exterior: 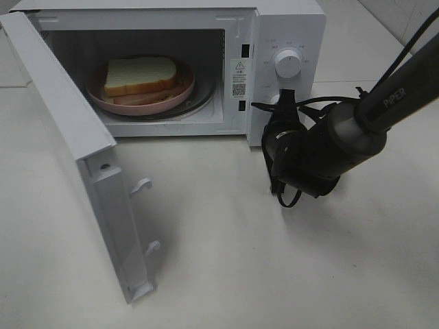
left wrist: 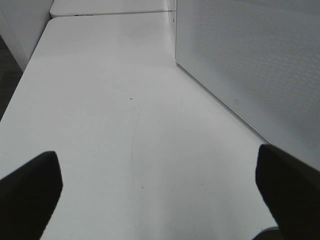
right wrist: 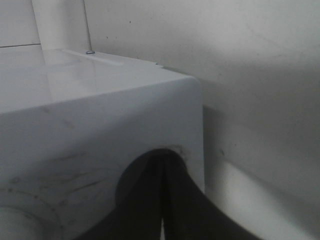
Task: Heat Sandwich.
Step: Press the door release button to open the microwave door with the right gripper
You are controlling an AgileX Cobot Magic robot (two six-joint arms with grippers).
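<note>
White tabletop carries a microwave, its door standing open to the near left. Inside, the sandwich lies on a pink plate, long side running left to right. It sits left of the right gripper, which is clenched empty at the control panel below the upper knob. The left gripper hangs spread wide over bare table beside the microwave's wall, likely nearer the door.

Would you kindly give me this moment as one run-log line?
sandwich: on pink plate inside microwave | door: open | right gripper: shut, at control panel | left gripper: open, empty, over table
</note>
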